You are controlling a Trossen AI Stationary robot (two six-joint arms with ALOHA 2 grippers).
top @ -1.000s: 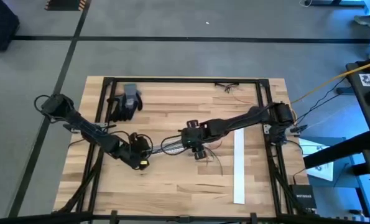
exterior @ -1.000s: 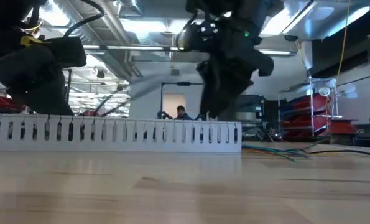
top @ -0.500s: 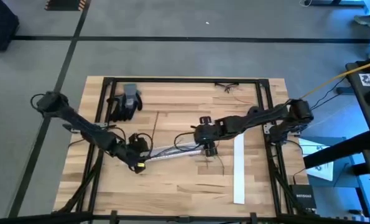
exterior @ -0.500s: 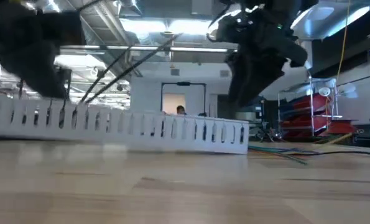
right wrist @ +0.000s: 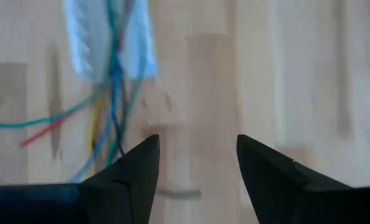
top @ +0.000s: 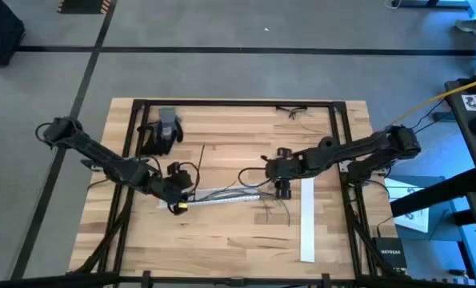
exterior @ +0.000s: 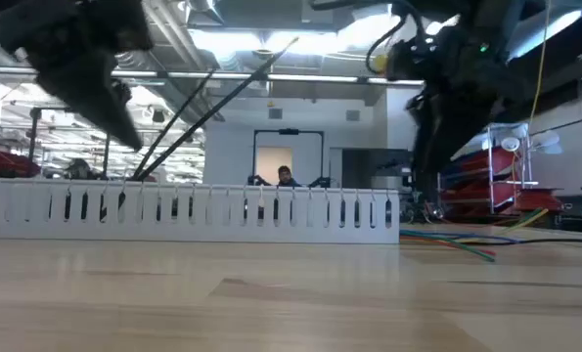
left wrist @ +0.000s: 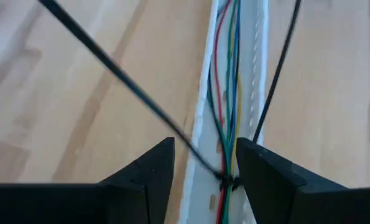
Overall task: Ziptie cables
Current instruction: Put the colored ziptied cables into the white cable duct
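Straddling the strip's near end, left end effector is spread open around the cables lying in the strip. Right end effector, also open, hovers over the strip's far end, where cables fan onto the bench.

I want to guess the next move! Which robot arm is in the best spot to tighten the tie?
Probably the left. Its left gripper sits right at the zip tie around the cables; the right gripper is open over bare wood.

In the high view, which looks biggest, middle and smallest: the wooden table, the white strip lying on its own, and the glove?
1. Wooden table, by far the biggest.
2. White strip lying on its own, long and thin.
3. Glove, smallest.
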